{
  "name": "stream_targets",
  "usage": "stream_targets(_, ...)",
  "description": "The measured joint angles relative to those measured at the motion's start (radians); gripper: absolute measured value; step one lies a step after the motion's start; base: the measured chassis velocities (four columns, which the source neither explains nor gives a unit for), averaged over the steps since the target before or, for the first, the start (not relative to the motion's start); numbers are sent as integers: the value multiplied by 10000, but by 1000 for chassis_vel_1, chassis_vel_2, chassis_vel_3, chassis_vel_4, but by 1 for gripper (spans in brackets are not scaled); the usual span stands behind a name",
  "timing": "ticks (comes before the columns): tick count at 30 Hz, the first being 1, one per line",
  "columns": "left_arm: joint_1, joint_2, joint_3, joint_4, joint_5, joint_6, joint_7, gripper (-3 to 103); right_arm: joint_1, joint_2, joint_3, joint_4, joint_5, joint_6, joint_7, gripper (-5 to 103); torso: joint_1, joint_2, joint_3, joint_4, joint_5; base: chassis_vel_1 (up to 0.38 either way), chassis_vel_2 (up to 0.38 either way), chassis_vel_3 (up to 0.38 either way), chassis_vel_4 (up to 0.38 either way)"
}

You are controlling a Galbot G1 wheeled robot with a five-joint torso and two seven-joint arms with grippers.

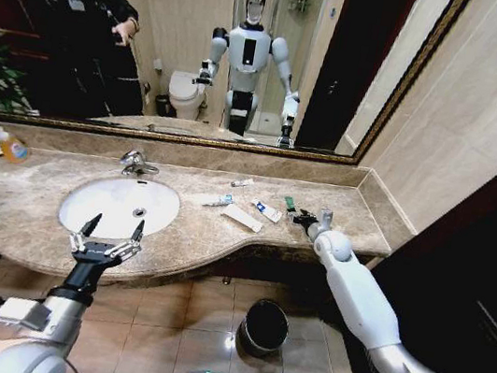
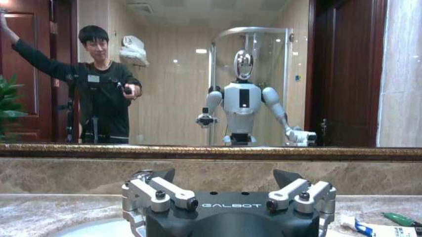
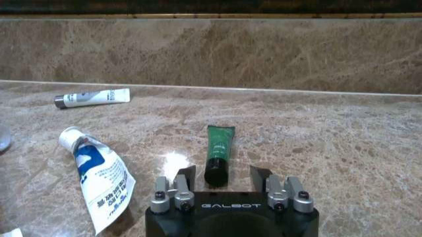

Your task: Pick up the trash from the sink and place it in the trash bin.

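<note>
Reaching right gripper (image 3: 222, 174), jaws spread, around green tube (image 3: 219, 152) on counter (image 1: 27, 208). Four trash pieces unpicked; bin (image 1: 263, 327) looks empty. Left gripper (image 1: 110, 236) open, idle by sink (image 1: 120, 206).

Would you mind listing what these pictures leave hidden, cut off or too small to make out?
- Right wrist view: the white tube with blue marks has its underside hidden against the counter.
- Right wrist view: print on the dark green tube is too small to read.
- Head view: the trash bin interior is too dark to see contents.
- Left wrist view: the sink is mostly hidden by the left gripper.
</note>
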Motion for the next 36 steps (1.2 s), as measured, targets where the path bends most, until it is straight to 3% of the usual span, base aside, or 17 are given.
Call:
stream_targets(5,0,0,0,0,0,0,0,100,-19,30,18,-4,-118,-16,-50,52,0,0,0,0,0,0,0,0,0)
stream_targets(11,0,0,0,0,0,0,0,100,-29,25,39,-29,-239,-30,-67,32,0,0,0,0,0,0,0,0,0)
stream_targets(13,0,0,0,0,0,0,0,100,-32,25,41,-36,-252,-30,-68,32,0,0,0,0,0,0,0,0,0)
stream_targets(14,0,0,0,0,0,0,0,100,-34,25,43,-51,-266,-28,-70,25,0,0,0,0,0,0,0,0,0)
stream_targets(16,0,0,0,0,0,0,0,100,-34,24,43,-68,-283,-10,-76,21,0,0,0,0,0,0,0,0,0)
stream_targets(36,0,-1,0,0,0,0,0,100,-465,-424,564,1153,-189,327,-132,20,0,0,0,1,0,0,0,0,0)
